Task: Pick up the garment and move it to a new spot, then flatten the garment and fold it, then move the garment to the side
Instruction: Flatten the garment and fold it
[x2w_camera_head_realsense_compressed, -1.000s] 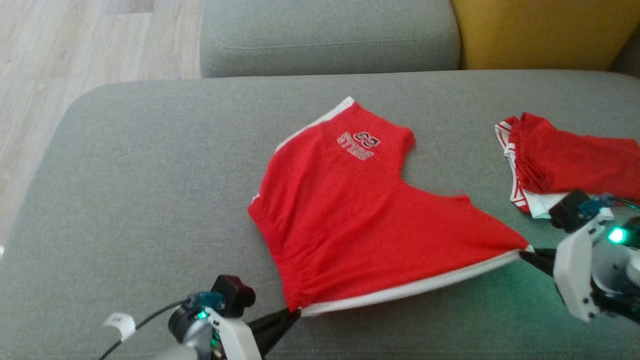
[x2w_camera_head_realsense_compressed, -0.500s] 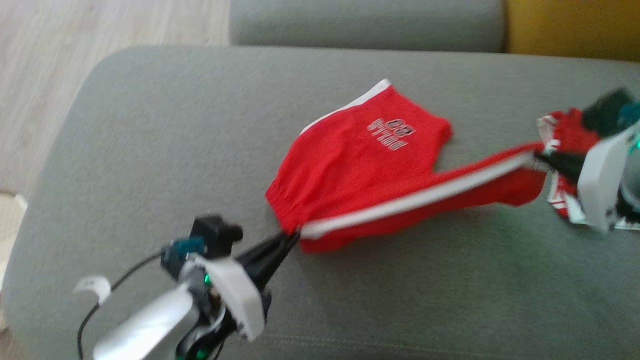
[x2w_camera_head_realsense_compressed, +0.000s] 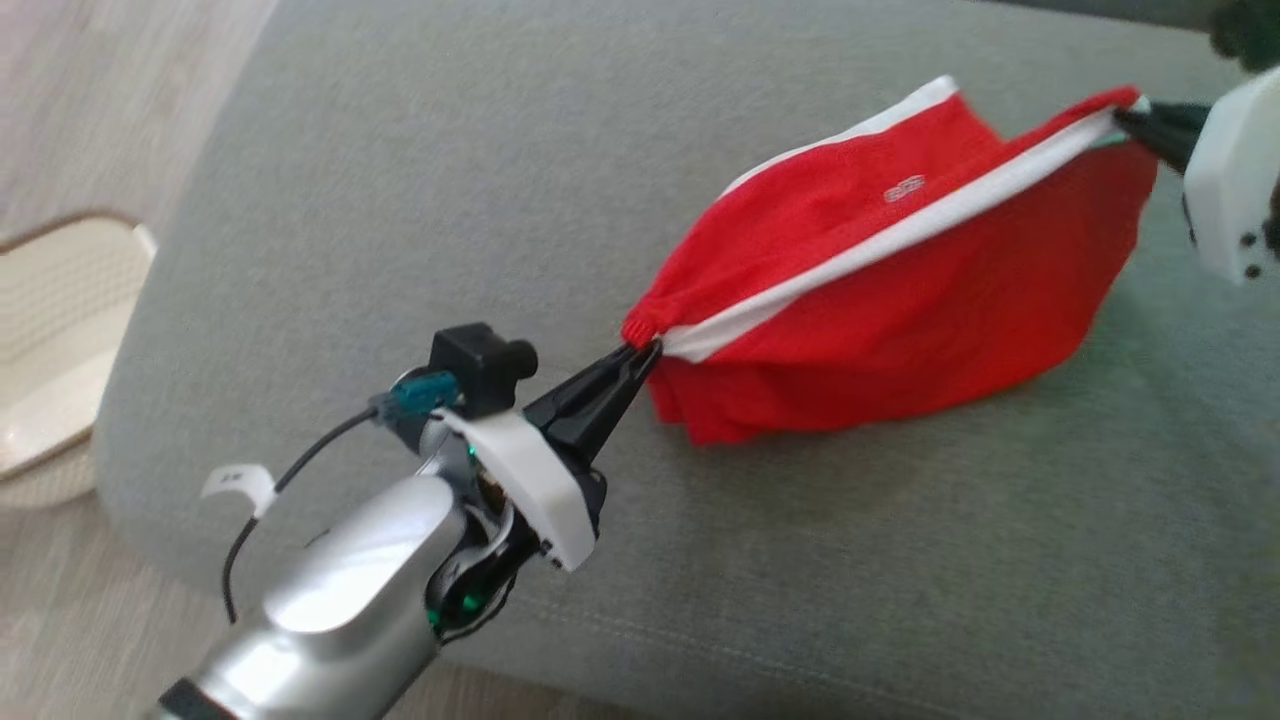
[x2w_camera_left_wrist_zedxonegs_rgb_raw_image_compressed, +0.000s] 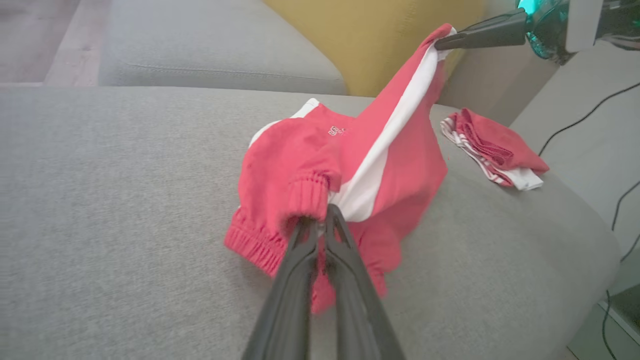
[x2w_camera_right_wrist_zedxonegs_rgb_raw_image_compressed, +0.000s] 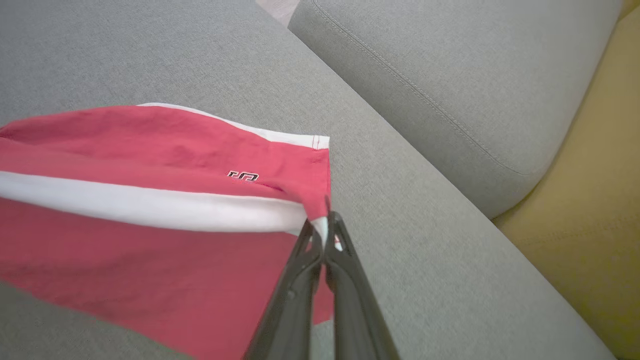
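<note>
**Head view.** Item: red shorts (x2w_camera_head_realsense_compressed: 900, 290) with a white side stripe (x2w_camera_head_realsense_compressed: 880, 245), over the far right part of the grey seat cushion (x2w_camera_head_realsense_compressed: 450, 200).
- Tool, left gripper (x2w_camera_head_realsense_compressed: 640, 355): clamped tight on the waistband corner, above the cushion's middle.
- Tool, right gripper (x2w_camera_head_realsense_compressed: 1125, 118): pinched on the hem end of the same stripe, over the cushion's far right.
- The stripe runs taut from tip to tip, raised off the cushion. The lower layer rests on it.
- A pale basket (x2w_camera_head_realsense_compressed: 60, 330) sits off the cushion's left end.

**Left wrist view.** The left gripper (x2w_camera_left_wrist_zedxonegs_rgb_raw_image_compressed: 322, 215) is closed on the gathered elastic. The stripe climbs away to the right gripper (x2w_camera_left_wrist_zedxonegs_rgb_raw_image_compressed: 442, 45), which is held higher above the cushion. A folded red garment (x2w_camera_left_wrist_zedxonegs_rgb_raw_image_compressed: 492, 150) lies at the cushion's right end, apart from the shorts.

**Right wrist view.** The right gripper (x2w_camera_right_wrist_zedxonegs_rgb_raw_image_compressed: 324, 220) is shut on the stripe's end. A small logo (x2w_camera_right_wrist_zedxonegs_rgb_raw_image_compressed: 243, 175) sits just past the stripe, toward the cushion's back.

**Governing relation.** The long axis is the stripe, with one end in each gripper, so neither arm is nearer. The resting half lies beyond it toward the cushion's back. Judged: both arms should carry the stripe that way together to make the fold.

**Change.** A second ago the shorts lay spread flat, with the stripe down along the cushion's near side. Now it is lifted and brought over the body. The head camera has swung as well.
</note>
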